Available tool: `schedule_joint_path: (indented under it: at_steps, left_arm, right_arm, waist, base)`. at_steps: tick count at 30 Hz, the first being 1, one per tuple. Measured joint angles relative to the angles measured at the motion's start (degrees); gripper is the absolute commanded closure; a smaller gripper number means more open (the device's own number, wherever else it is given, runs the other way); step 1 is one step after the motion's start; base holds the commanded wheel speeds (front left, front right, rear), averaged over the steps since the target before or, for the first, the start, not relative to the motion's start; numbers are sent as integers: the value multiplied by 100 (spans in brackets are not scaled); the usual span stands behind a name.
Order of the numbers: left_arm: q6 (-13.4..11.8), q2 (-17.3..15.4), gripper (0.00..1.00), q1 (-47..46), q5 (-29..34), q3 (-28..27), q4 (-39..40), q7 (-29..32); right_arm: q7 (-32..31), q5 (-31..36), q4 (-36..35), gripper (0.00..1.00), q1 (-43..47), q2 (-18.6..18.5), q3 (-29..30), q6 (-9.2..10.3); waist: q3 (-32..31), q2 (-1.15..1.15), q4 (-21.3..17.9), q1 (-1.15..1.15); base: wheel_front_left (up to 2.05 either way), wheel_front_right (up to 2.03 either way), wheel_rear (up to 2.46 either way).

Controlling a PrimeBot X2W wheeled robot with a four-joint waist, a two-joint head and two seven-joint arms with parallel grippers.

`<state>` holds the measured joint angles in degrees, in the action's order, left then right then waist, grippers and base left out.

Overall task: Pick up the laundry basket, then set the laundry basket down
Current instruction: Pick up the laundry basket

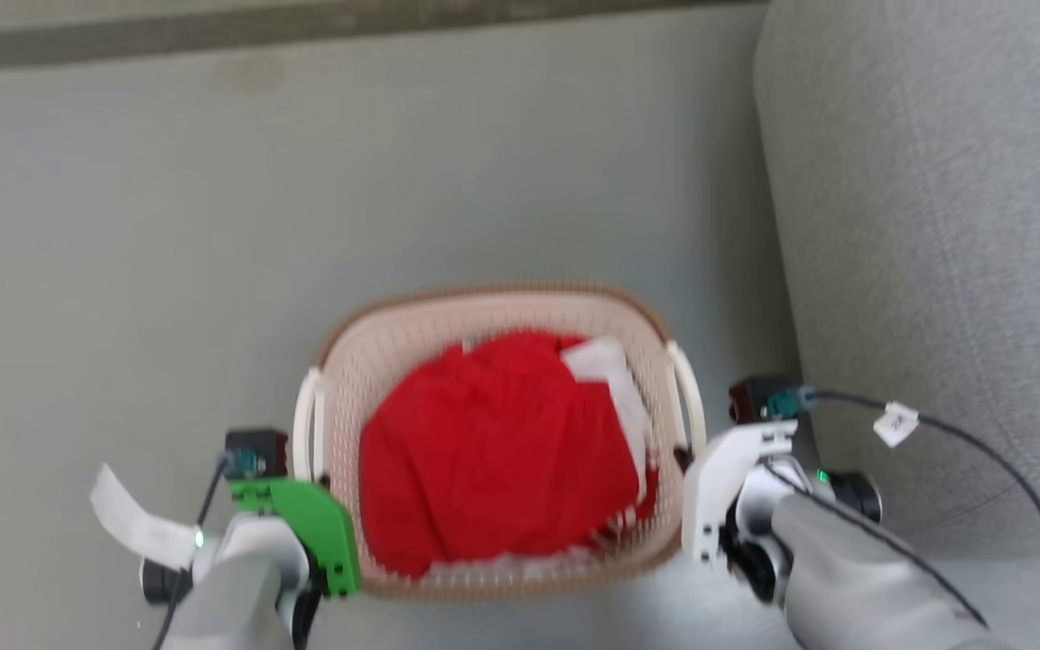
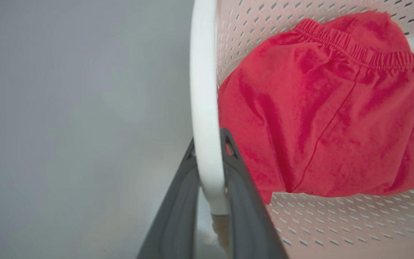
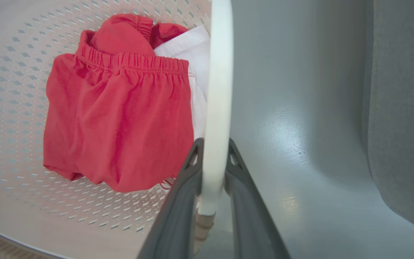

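**A:** What is biggest here?

**B:** One smooth pale grey floor (image 1: 394, 181) lies all round the basket. One grey fabric-covered sofa side (image 1: 935, 226) stands near the basket's right.

**A:** And the basket itself?

**B:** There is one small cream-white perforated plastic laundry basket (image 1: 502, 311) with a brown woven-look rim, low in the head view between the two arms. I cannot tell whether it rests on the floor or hangs just above it.

**A:** What is inside?

**B:** Two cloths. One crumpled red cloth (image 1: 493, 451) with an elastic waistband fills most of the basket. One white cloth (image 1: 615, 379) is tucked against the basket's right wall.

**A:** Handles?

**B:** Two white curved plastic ones, the left handle (image 2: 203, 90) and the right handle (image 3: 219, 72), one on each side of the basket.

**A:** What do the views each add?

**B:** The head view gives the whole basket and the sofa. The wrist views give the grips. The left gripper (image 2: 210, 144) has its dark fingers clenched round the left handle. The right gripper (image 3: 214, 144) is clenched round the right handle.
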<state>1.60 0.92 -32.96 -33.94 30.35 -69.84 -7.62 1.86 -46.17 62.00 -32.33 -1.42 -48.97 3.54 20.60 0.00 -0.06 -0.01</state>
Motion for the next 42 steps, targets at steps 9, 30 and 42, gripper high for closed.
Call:
schedule_joint_path:
  at_steps: [9,30,42]
  left_arm:
    - [32,-1,100,542,-147,136,-35,240]
    - [-11,-42,100,927,-463,367,89,564]
    - [-118,-60,100,1077,-570,519,222,616]
  right_arm:
    - [-344,-323,-79,100,545,2,-196,15]
    - [-770,-635,-154,100,878,-22,-528,116]
    - [-745,-776,-75,100,961,-25,-591,116]
  waist:
    - [-666,0,-38,0]
    - [-1127,0,-29,0]
    - [-1352,0,-74,0]
  base:
    - [0,0,0]
    - [0,0,0]
    - [0,0,0]
